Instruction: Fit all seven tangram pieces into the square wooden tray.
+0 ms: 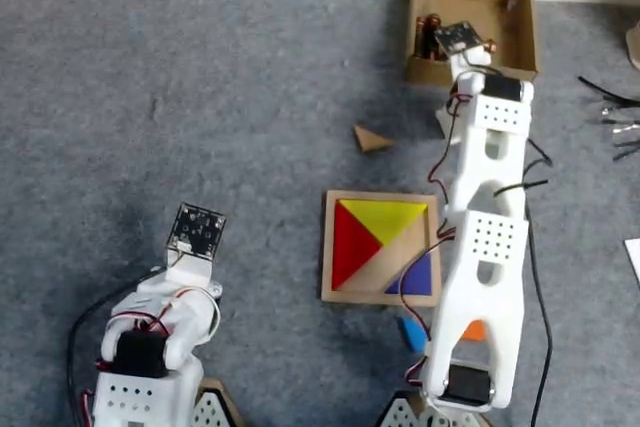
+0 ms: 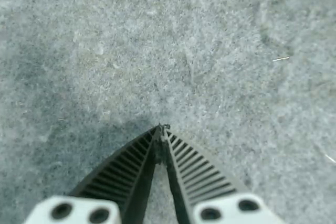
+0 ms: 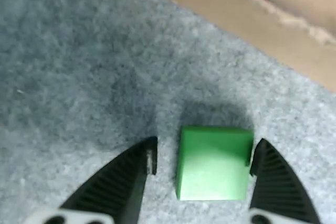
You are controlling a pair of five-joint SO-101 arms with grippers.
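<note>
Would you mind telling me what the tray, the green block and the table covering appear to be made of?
The tray is likely bare wood: pale tan and matte. The green block may be painted wood or plastic; it has even colour, a smooth top with a soft sheen, and crisp edges. The table covering seems to be grey felt or short carpet, with a fuzzy, mottled surface.

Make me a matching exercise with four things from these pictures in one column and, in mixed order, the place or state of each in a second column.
1. yellow triangle
2. green square
3. brown triangle
4. left gripper

A. on the carpet, between the wooden tray and the cardboard box
B. shut, over bare carpet
C. inside the wooden tray
D. between the open fingers of the right gripper

Pairs: 1-C, 2-D, 3-A, 4-B.
</note>
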